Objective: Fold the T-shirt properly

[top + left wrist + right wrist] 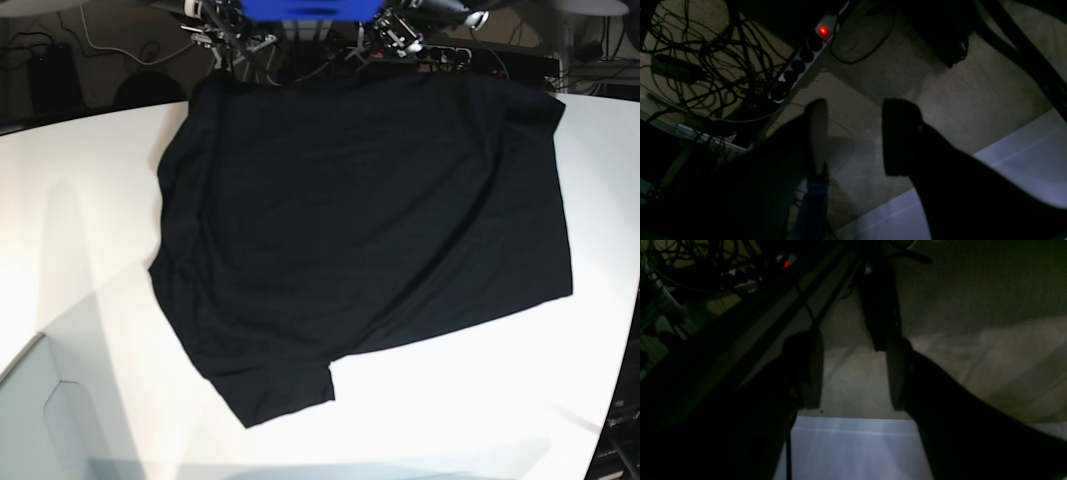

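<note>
The black T-shirt (360, 230) lies spread and a little rumpled across the white table (60, 200), with one sleeve pointing to the near edge. Its far edge reaches the back of the table. In the left wrist view my left gripper (857, 136) hangs past the table edge (1023, 156) over the floor, jaws apart and empty. The right wrist view shows my right gripper (853, 373) the same way, open with nothing between its fingers, just beyond the table edge (853, 446). Neither gripper touches the shirt.
Below the back edge lie a power strip with a red light (823, 30) and a tangle of cables (706, 66) on the carpet. Dark frame bars (773, 316) run under the right arm. Arm hardware (400, 28) sits at the table's far side.
</note>
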`<action>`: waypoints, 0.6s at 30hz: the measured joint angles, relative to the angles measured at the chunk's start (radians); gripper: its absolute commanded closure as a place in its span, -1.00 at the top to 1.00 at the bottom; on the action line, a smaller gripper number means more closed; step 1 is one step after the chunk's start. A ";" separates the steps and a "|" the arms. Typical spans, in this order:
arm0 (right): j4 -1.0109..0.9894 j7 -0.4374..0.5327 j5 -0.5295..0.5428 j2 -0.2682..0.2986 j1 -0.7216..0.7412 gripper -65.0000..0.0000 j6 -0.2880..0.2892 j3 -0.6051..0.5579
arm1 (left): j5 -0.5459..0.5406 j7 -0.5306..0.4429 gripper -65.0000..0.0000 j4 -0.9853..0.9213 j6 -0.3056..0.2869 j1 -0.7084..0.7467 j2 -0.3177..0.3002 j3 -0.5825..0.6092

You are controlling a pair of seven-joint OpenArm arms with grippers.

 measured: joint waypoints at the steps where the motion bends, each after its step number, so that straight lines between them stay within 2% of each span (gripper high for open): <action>1: 0.000 0.000 0.000 0.000 0.000 -0.07 0.000 -0.007 | 0.000 0.000 -0.20 0.000 0.000 0.000 0.000 0.000; 9: 0.000 0.000 0.000 0.000 0.000 -0.07 0.000 -0.016 | 0.000 0.000 -0.20 0.000 0.000 0.000 0.000 0.000; 18: 0.000 0.000 -0.003 0.003 0.000 -0.07 0.000 -0.101 | 0.000 0.000 -0.20 0.000 0.000 0.000 0.000 0.000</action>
